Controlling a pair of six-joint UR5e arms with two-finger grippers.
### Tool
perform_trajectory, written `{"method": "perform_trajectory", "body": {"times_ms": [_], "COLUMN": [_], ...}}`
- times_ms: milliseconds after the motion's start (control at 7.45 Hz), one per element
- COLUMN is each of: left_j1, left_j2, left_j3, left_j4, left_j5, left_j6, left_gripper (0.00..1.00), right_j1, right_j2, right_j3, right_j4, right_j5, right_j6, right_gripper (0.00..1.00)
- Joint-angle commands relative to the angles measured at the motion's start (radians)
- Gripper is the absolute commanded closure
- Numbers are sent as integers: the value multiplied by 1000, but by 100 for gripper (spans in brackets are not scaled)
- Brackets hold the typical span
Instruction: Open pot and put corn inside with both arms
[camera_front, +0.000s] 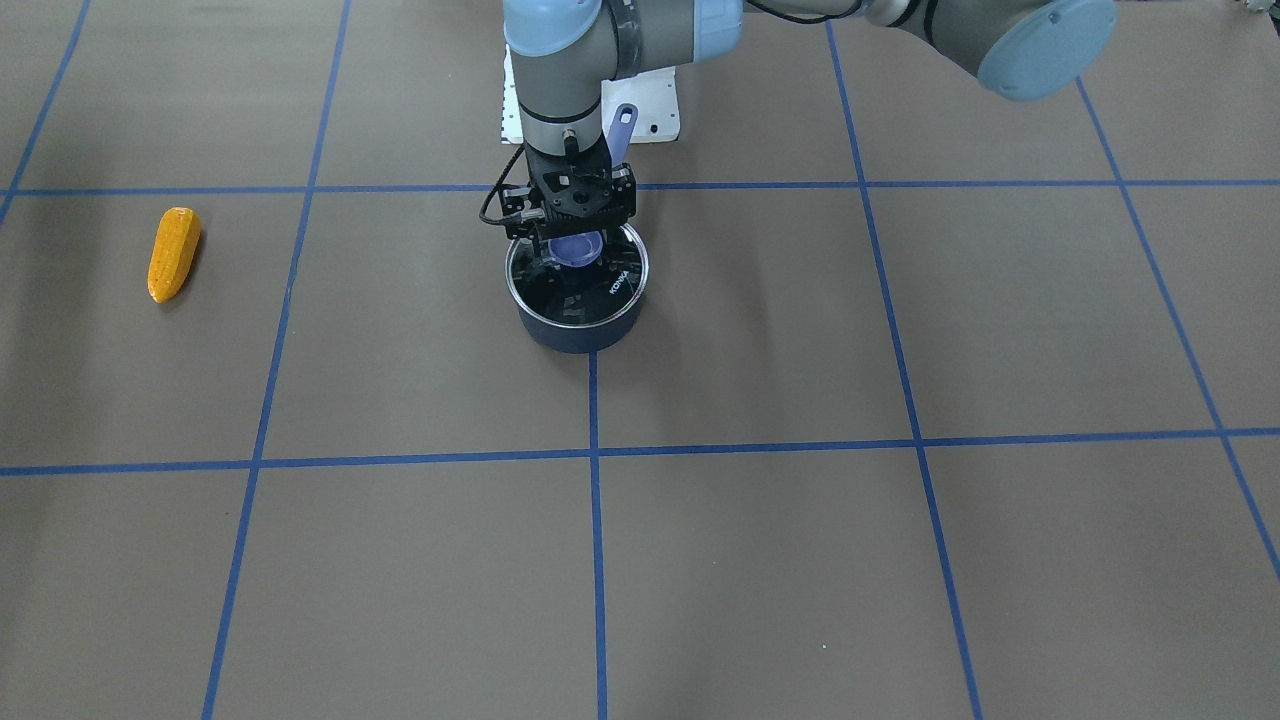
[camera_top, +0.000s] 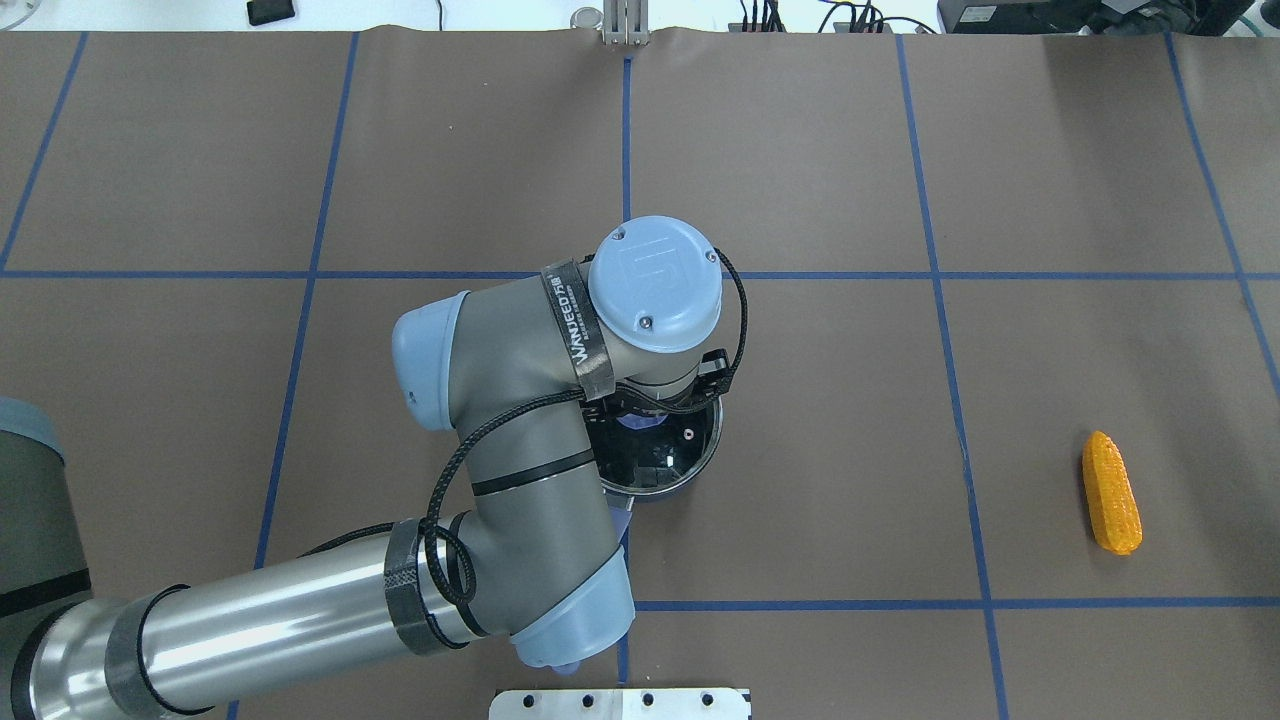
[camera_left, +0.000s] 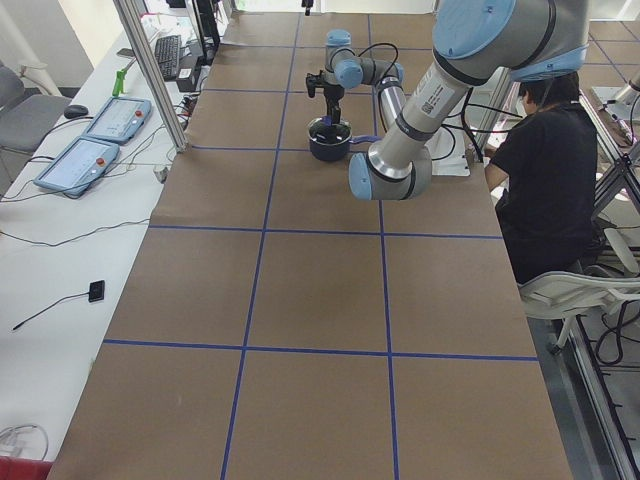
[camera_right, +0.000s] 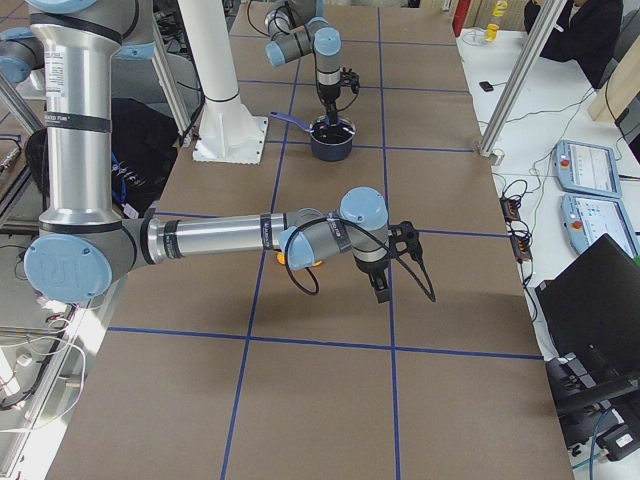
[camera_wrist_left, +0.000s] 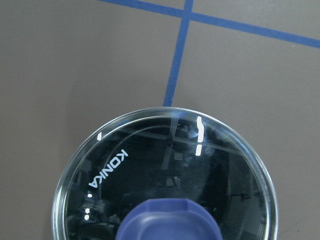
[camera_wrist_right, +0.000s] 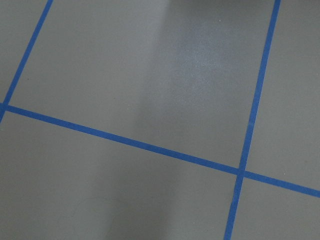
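**Lid on the pot, corn far off to the side**

The surface (camera_front: 800, 560) is brown, and blue tape lines (camera_front: 594, 540) cut it into big squares. A dark blue pot (camera_front: 578, 330) stands near the middle, close to the robot's white base plate (camera_front: 660, 110). Its glass lid (camera_front: 612, 290) is on top. The lid has a blue knob (camera_front: 578, 248) in the middle. The pot's blue handle (camera_front: 622, 125) points back toward the robot.

The left arm (camera_top: 520, 400) bends over the pot and points straight down. The left pincer (camera_front: 576, 245) is right at the knob, and its fingers come down around it. I cannot tell if the fingers squeeze the knob or only sit beside it. The left wrist view looks down on the lid, with the knob at the bottom edge.

The corn (camera_front: 174, 254) lies flat on the surface. It is well apart from the pot, on the robot's right side.

The right arm (camera_right: 220, 235) shows best in the side view from the right end. It reaches out low over the surface, and the right pincer (camera_right: 379, 290) points down. I cannot tell how far open it is. Its wrist view shows only brown surface and blue lines.
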Motion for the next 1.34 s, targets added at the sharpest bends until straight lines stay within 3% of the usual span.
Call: {"method": "perform_trajectory", "body": {"times_ms": [0,134,268,537,805,1208], "left_j1": [-1,-1,-1,-2,-30,-147], "left_j2": [4,3,3,4,9,301], "left_j3": [-5,-8,-8,-51,-131,-411], "left_j4": [0,0,0,9,41,63], "left_j5": [8,8,10,8,4,-7], "left_j6": [3,3,5,5,37,367], "left_gripper": [12,24,50,68,74,74], "right_j1": [0,0,0,0,0,0], "right_j2": [0,0,0,0,2,2], "right_j3": [0,0,0,0,0,0], "right_j4": [0,0,0,0,0,0], "right_j5": [0,0,0,0,1,1], "right_j6": [0,0,0,0,0,0], "right_gripper": [0,0,0,0,0,0]}}
